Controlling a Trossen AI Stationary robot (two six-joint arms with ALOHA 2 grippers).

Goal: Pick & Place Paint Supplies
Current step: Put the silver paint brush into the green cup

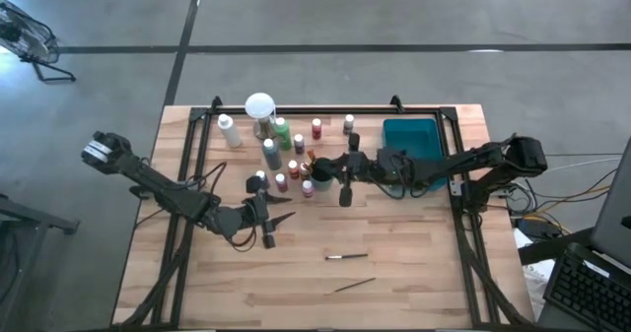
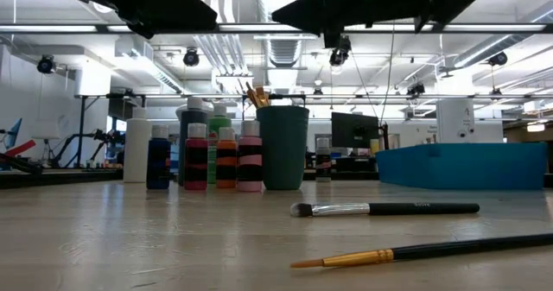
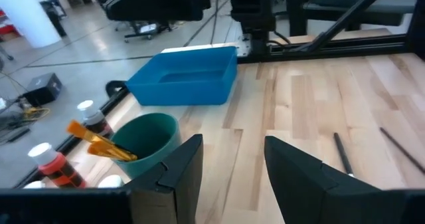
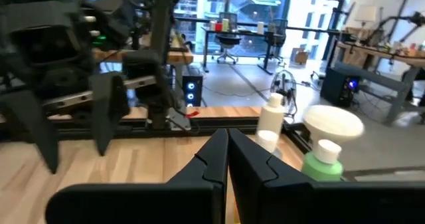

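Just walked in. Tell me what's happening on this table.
A two-armed robot is sorting paint supplies. The right end effector hangs shut and empty beside the paint bottles and green cup. The left end effector hovers open over bare wood, holding nothing. Two brushes lie loose on the near table; the teal tray holds no supplies.

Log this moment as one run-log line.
left gripper: open, empty, near green cup | right gripper: shut, empty, above bottles | two brushes on table | teal tray
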